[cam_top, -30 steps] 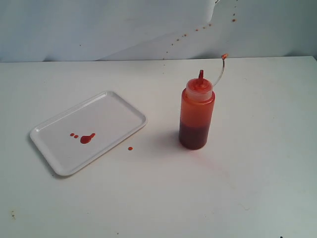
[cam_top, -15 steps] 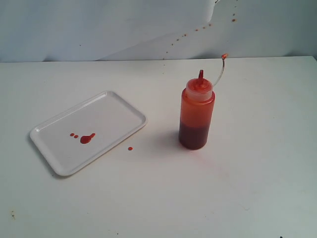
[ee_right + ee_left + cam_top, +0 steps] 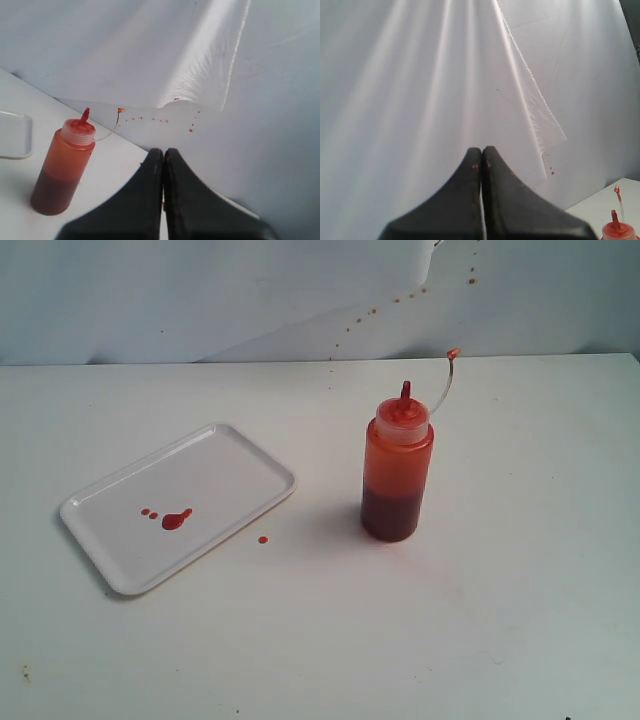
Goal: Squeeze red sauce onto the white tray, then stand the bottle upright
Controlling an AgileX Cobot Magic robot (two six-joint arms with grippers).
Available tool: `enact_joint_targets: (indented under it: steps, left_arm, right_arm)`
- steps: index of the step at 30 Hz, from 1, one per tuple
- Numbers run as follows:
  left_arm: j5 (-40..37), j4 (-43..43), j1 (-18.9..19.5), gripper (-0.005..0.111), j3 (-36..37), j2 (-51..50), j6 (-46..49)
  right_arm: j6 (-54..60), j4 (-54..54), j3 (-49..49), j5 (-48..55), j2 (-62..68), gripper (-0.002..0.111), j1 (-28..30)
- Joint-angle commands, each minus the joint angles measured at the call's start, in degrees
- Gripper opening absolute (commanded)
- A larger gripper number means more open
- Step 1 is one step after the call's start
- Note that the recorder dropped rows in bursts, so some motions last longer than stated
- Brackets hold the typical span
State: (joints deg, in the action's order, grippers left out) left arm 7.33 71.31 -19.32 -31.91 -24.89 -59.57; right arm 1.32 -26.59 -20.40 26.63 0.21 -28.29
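bottle (image 3: 397,475) upright on tabletop (image 3: 420,640), off to right of tray (image 3: 235,455). sauce blob (image 3: 176,519) plus two small drops on tray, stray drop (image 3: 263,539) on tabletop beside rim. left pincer (image 3: 481,151) and right pincer (image 3: 163,152) both pressed together.

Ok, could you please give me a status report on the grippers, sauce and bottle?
Left gripper shut, empty; right gripper shut, empty. Red sauce on white tray, one stray drop on table. Bottle upright, standing free. Nothing in the way.
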Motion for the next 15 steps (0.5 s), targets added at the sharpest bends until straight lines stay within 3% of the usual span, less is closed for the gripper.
enact_joint_targets:
  steps: [1,15]
  left_arm:
    - [-0.09,0.04,0.07,0.000,0.28,0.18,-0.35]
    - [-0.09,0.04,0.07,0.000,0.28,0.18,-0.16]
  right_arm:
    - [-0.32,-0.47,0.25,-0.33,-0.21,0.000,0.25]
    - [-8.08,-0.20,0.25,-0.55,-0.21,0.000,0.25]
